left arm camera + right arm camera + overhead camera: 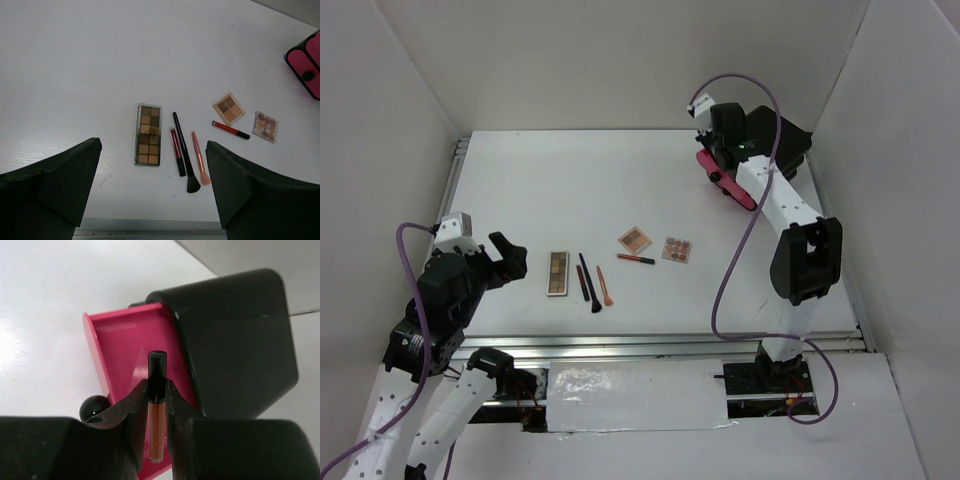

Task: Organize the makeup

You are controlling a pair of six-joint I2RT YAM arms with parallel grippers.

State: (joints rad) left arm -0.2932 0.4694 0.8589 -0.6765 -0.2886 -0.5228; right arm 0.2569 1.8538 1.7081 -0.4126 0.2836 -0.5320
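My right gripper (pixel 156 390) is shut on a brown lip gloss tube (pixel 155 425) with a black cap and holds it over the open pink drawer (pixel 130 355) of the black box (pixel 235 340). On the table lie a narrow brown palette (pixel 558 273), a dark red tube (pixel 581 282), a black brush (pixel 589 283), an orange brush (pixel 605 286), a red pencil (pixel 635 259) and two square palettes (pixel 634 239) (pixel 676 249). My left gripper (pixel 505 258) is open and empty, left of the narrow palette (pixel 148 134).
The black box with pink drawers (pixel 725 175) stands at the back right, under my right wrist. White walls enclose the table on three sides. A metal rail (pixel 660 345) runs along the near edge.
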